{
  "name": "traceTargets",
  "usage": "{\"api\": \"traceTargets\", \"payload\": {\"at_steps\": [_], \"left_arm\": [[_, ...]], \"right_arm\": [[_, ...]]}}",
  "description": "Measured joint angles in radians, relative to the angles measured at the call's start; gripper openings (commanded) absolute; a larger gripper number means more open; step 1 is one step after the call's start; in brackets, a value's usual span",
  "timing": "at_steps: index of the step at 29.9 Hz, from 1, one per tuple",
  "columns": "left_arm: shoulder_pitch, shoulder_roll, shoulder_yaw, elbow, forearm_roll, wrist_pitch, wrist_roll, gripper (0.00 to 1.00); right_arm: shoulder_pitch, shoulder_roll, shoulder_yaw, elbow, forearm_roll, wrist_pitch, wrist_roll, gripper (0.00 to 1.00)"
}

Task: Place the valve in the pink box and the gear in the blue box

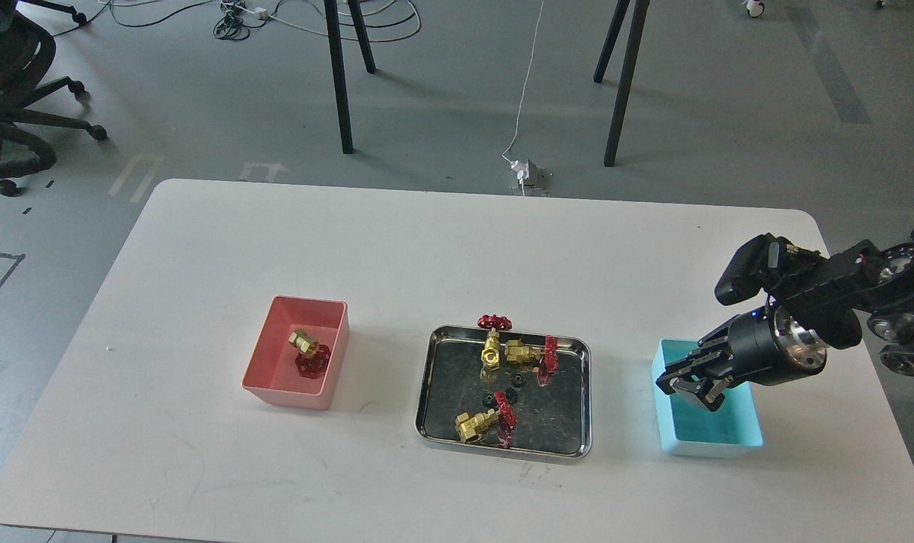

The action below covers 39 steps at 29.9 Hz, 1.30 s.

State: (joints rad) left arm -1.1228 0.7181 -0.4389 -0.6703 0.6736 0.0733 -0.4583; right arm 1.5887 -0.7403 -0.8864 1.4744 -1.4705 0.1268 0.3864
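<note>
A white rounded-corner table (pixel 200 249) fills the head view, with a shiny steel tray (pixel 457 441) at its centre, a salmon-pink rectangular plastic bin (pixel 257 373) at nine o'clock of the tray and a light cyan-blue rectangular plastic bin (pixel 717 437) at three o'clock. The black right arm enters from three o'clock, and its two-finger gripper (pixel 689 390) hangs over the blue bin's near-left part; the fingers are spread a little, and whether they hold a gear cannot be told, since the part would be tiny and dark against them. One brass-gold valve with a red handwheel (pixel 306 348) already lies in the pink bin; three more valves (pixel 495 351) rest in the tray, two at twelve o'clock and one at six. Small black toothed gears (pixel 501 397) sit near the tray's middle, touching or just beside the lower valve's handwheel. The likely risk is that a gear so close to that handwheel could be nudged or mis-grasped, and any release near the blue bin's wall could drop a part onto the table. The left arm is out of view. Chair and table legs stand well beyond.
</note>
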Motion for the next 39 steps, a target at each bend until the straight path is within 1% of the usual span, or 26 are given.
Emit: {"api": "traceTargets", "payload": {"at_steps": [3,7,8,9,10,12,13,14,15,18,19,20,23,25,28,30,32,33,34,35,39], "left_arm": [[-0.001,0.003,-0.001,0.000,0.000,0.000,0.000,0.99],[-0.015,0.013,-0.003,0.000,0.000,-0.003,0.000,0.99],[-0.018,0.013,-0.003,0.000,0.000,-0.004,0.001,0.99],[-0.020,0.013,-0.003,0.000,0.000,-0.004,0.002,0.99],[-0.021,0.013,-0.003,0.000,0.001,-0.004,0.002,0.99],[-0.021,0.013,-0.003,0.000,0.001,-0.004,0.003,0.99],[-0.021,0.013,-0.003,0.000,0.001,-0.004,0.004,0.99],[-0.021,0.013,-0.003,0.000,0.001,-0.004,0.004,0.99],[-0.021,0.013,-0.003,0.000,0.001,-0.004,0.005,0.99],[-0.022,0.013,-0.001,0.000,0.002,-0.004,0.006,1.00],[-0.022,0.012,-0.001,0.000,0.002,-0.005,0.008,1.00],[-0.022,0.010,-0.001,0.000,0.003,-0.004,0.013,1.00],[-0.022,0.005,0.000,-0.007,0.007,-0.005,0.044,1.00],[-0.024,0.003,-0.004,-0.013,0.007,-0.005,0.058,1.00],[-0.033,-0.001,-0.018,-0.031,0.005,0.010,0.053,1.00],[-0.041,-0.016,-0.038,-0.037,0.002,0.051,0.052,1.00],[-0.051,-0.032,-0.047,-0.039,0.002,0.075,0.063,1.00],[-0.061,-0.038,-0.048,-0.041,0.002,0.073,0.073,1.00],[-0.070,-0.042,-0.049,-0.042,0.002,0.058,0.083,1.00],[-0.078,-0.044,-0.050,-0.043,0.003,0.027,0.098,1.00],[-0.117,-0.070,-0.054,-0.043,0.003,-0.128,0.179,1.00]], "right_arm": [[-0.024,-0.063,-0.008,0.014,-0.022,0.000,0.000,0.11],[-0.067,-0.091,-0.001,-0.019,-0.026,0.000,0.000,0.16],[-0.075,-0.092,0.002,-0.031,-0.026,0.000,0.000,0.18],[-0.084,-0.092,0.007,-0.047,-0.026,-0.001,0.000,0.22],[-0.096,-0.092,0.015,-0.063,-0.025,-0.003,0.000,0.26],[-0.122,-0.087,0.041,-0.091,-0.019,-0.006,0.000,0.40],[-0.138,-0.085,0.059,-0.100,-0.016,-0.007,0.000,0.49],[-0.151,-0.083,0.074,-0.104,-0.013,-0.007,0.000,0.56],[-0.166,-0.081,0.092,-0.108,-0.010,-0.007,0.000,0.63],[-0.198,-0.075,0.130,-0.109,-0.004,-0.007,0.001,0.79],[-0.202,-0.075,0.139,-0.109,0.003,-0.007,0.002,0.88],[-0.204,-0.075,0.147,-0.108,0.016,-0.006,0.002,0.94],[-0.204,-0.084,0.182,-0.097,0.081,-0.002,-0.003,0.94],[-0.204,-0.099,0.201,-0.091,0.107,0.000,-0.006,0.94],[-0.203,-0.133,0.229,-0.083,0.128,0.001,-0.007,0.96],[-0.200,-0.160,0.287,-0.077,0.162,0.005,-0.009,0.96],[-0.201,-0.188,0.372,-0.078,0.240,0.016,-0.012,0.96],[-0.204,-0.202,0.425,-0.081,0.308,0.023,-0.017,0.96],[-0.208,-0.210,0.468,-0.083,0.378,0.027,-0.021,0.96],[-0.214,-0.215,0.518,-0.086,0.474,0.028,-0.029,0.96],[-0.225,-0.213,0.702,-0.108,0.859,0.010,-0.080,0.96]]}}
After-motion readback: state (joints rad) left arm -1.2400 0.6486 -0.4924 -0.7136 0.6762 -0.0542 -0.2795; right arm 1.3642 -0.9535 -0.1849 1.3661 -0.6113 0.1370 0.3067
